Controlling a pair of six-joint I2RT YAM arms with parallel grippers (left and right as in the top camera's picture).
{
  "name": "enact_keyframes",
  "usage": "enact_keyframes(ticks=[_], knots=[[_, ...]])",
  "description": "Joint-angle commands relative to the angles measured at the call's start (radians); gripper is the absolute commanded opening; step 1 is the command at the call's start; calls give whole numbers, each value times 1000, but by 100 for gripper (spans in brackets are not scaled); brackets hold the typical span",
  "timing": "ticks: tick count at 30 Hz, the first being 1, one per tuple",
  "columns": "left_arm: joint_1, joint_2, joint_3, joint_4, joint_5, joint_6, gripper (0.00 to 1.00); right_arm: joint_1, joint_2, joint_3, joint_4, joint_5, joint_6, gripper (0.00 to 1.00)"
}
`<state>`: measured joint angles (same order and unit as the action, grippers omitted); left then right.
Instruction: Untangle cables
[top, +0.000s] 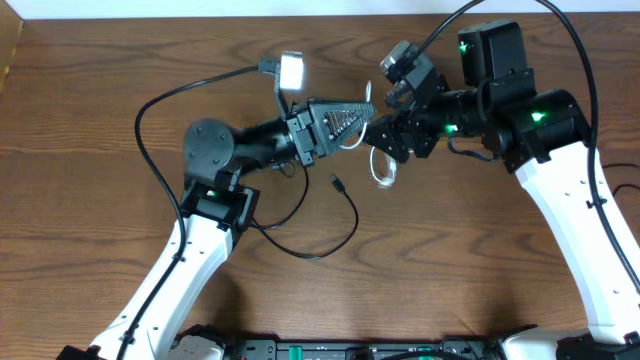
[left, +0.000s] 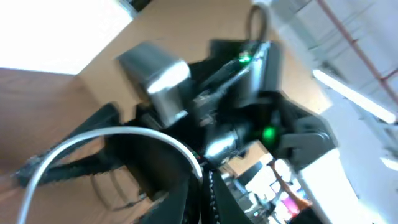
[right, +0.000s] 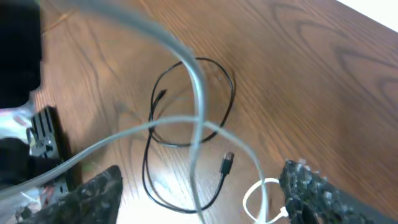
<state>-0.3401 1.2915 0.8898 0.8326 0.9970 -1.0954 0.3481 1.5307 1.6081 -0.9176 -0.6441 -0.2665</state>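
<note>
The white cable (top: 383, 176) hangs between the two grippers, with a small loop dangling just above the table. It runs across the left wrist view (left: 112, 134) and the right wrist view (right: 198, 93). My left gripper (top: 362, 124) is raised and looks shut on it; its jaws (left: 202, 186) are pressed together where the cord ends. My right gripper (top: 388, 143) faces it closely. Its fingers (right: 199, 190) are wide apart, with the white cord passing between them untouched. The black cable (top: 330, 235) lies in loose loops on the table below (right: 186, 124), plug end (right: 227, 163) free.
A thick black robot wire (top: 150, 110) arcs over the table's left side. A small shiny camera (top: 291, 70) is mounted by the left arm. The wooden table (top: 80, 220) extends to the left and front.
</note>
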Motion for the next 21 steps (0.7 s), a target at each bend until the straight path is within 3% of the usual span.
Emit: enact_keyframes(ticks=[1, 4, 7, 12, 17, 21], knots=[[5, -6, 11, 98, 32, -142, 8, -4, 1, -2, 7, -32, -27, 63], [5, -6, 11, 98, 33, -163, 8, -4, 1, -2, 8, -32, -27, 42], [5, -6, 11, 98, 33, -164, 7, -4, 1, -2, 8, -32, -26, 36], [5, -6, 11, 106, 32, -164, 8, 0, 1, -2, -2, -57, -26, 37], [5, -6, 11, 139, 24, -163, 8, 5, 1, -2, -8, -137, -26, 47], [5, -6, 11, 139, 24, -167, 8, 14, 1, -2, -14, -145, -26, 42]])
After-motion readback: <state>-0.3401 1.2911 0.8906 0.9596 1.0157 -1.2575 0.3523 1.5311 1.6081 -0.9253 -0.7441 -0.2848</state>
